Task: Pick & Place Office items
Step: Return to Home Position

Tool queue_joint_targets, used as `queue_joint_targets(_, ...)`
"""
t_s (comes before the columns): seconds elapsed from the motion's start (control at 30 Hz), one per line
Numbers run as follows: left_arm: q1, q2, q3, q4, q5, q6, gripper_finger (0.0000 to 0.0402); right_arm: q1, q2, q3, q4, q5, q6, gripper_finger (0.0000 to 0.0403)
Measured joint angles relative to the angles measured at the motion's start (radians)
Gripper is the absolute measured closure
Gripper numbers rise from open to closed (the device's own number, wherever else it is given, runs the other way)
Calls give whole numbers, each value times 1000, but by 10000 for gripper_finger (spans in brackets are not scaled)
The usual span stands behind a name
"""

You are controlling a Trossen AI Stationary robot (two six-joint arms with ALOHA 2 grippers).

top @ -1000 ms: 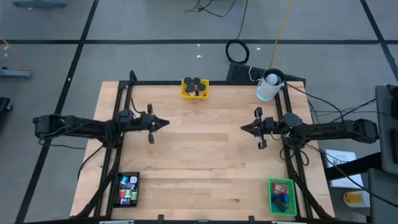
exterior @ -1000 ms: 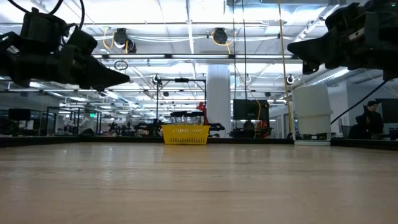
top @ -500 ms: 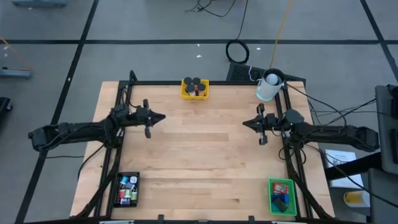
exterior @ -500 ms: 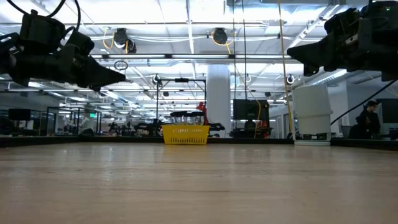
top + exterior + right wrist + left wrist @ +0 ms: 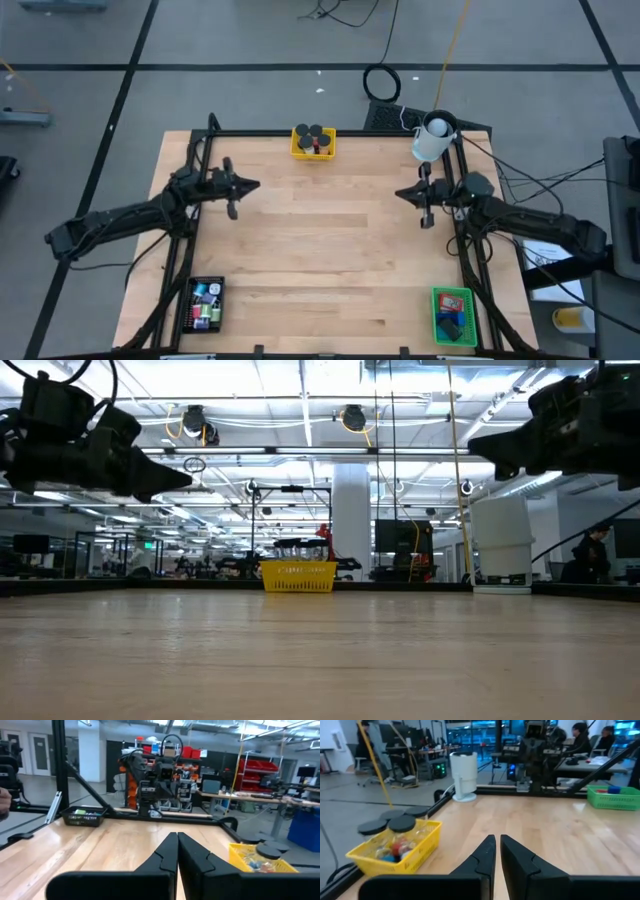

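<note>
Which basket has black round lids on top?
The yellow tray at the far edge; black caps sit on it. The black tray and green tray stand at the near corners.

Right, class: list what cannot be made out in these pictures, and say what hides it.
1. Black tray contents: too small to name in the high view.
2. Green tray contents: small from above; its mesh wall hides most of them in the left wrist view.
3. Yellow tray: black round caps cover what lies beneath in the high view.
4. Low view: the black and green trays lie outside the picture.
</note>
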Motion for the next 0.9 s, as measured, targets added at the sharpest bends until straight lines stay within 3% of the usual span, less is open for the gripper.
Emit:
queue_joint_targets(0.13,39,-67,0,-79,9,4,366,-24,-23,0,0,4,-4,403)
queue_joint_targets(0.47,194,-222,0,-184,174,-26,366,-106,-30,0,-50,2,33,403)
queue_joint_targets(0.7,354,-319,0,-278,306,-52,366,-161,-80,0,-42,-100,55,403)
queue_joint_targets(0.9,437,-381,0,-329,370,-76,366,-184,-137,-1,-104,-103,76,403)
